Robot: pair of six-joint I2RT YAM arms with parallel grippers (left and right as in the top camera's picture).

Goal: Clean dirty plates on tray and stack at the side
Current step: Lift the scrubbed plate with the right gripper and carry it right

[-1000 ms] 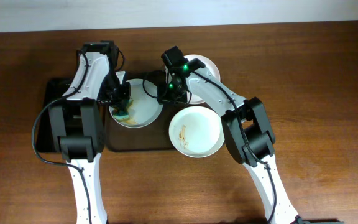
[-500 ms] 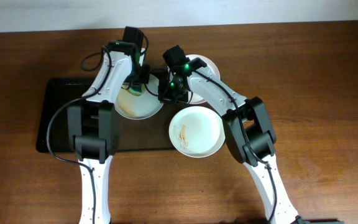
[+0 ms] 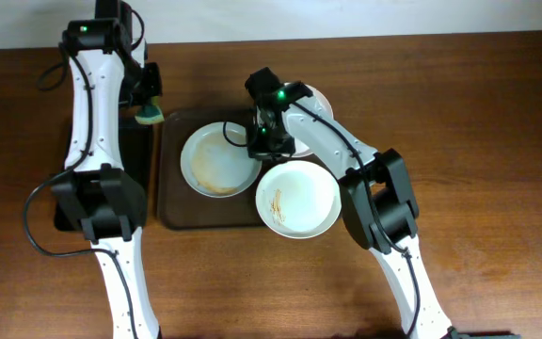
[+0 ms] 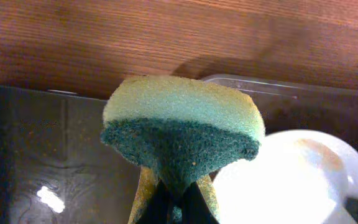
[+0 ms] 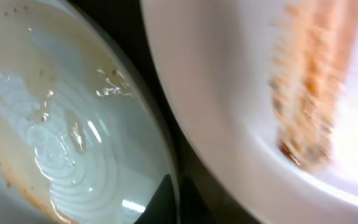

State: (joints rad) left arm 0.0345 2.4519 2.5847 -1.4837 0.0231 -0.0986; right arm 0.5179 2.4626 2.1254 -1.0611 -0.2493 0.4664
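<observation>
Streaked plate (image 3: 299,202): lower centre, orange streaks, overlapping the right edge of the tray (image 3: 172,215); judged uncleaned.
Smeared plate (image 3: 216,160): centre, on the tray; brown film along its lower part, wet swirls in the right wrist view.
Right hand (image 3: 263,146): pinching the smeared plate's right rim, as far as its wrist view shows.
Third plate (image 3: 314,99): upper centre, mostly hidden by the right arm; what it rests on cannot be told.
Left hand (image 4: 178,190): upper left, pressed together on the sponge (image 4: 182,130), above the black tray (image 3: 141,165), well apart from the plates.
Step, judged: moving the smeared plate to the right, unfinished.
Recommendation: keep the rim pinch firm against sliding. Stay clear of the right hand.
</observation>
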